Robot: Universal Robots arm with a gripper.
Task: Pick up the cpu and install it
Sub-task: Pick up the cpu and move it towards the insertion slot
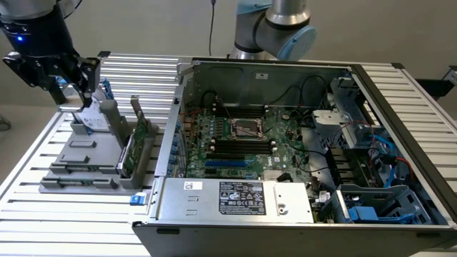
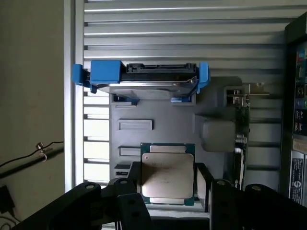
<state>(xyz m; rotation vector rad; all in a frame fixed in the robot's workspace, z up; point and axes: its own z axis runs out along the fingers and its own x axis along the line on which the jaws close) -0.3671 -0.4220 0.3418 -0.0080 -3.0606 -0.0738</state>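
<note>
clearly the gripper [image 1: 87,97] is clamped on the cpu [image 2: 167,175], the chip lying flat between its fingers [image 2: 135,175], above the grey holder [image 1: 71,184] at the exterior view's left, near the hard drive [image 2: 153,76], well apart from the open computer case [image 1: 257,72]
</note>
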